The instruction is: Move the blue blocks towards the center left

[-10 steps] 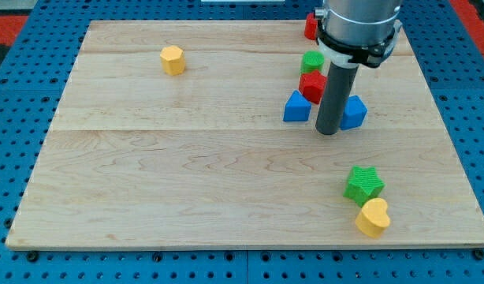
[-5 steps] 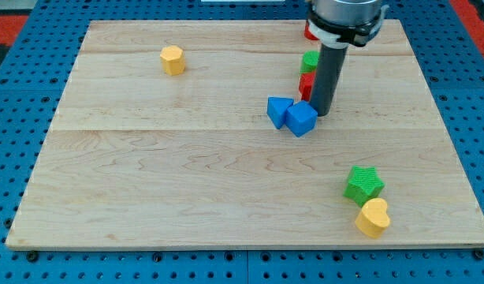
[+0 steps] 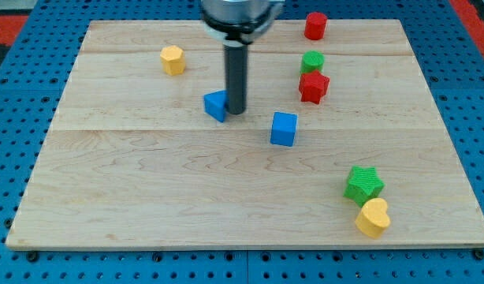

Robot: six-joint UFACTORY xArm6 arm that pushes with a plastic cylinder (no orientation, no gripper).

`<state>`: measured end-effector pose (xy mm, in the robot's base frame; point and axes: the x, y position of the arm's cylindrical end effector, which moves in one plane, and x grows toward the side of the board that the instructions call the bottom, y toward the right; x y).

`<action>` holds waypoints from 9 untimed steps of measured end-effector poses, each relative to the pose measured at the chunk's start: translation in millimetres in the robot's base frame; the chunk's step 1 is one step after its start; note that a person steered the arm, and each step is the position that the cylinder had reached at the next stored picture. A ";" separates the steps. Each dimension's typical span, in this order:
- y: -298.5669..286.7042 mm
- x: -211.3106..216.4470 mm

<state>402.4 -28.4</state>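
Near board (image 3: 147, 197) centre: tip (image 3: 236, 110) touched right side of blue wedge (image 3: 216, 105). Blue cube (image 3: 284, 128) lay apart, to view's lower right. No gripper; plain rod w/ no jaws.

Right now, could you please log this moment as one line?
my tip: touching blue triangle, on its right | blue cube: apart, lower right | goal: center left, not reached
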 end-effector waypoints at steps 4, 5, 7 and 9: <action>-21.8 -12.0; 105.7 -5.9; 77.0 46.0; -61.2 45.7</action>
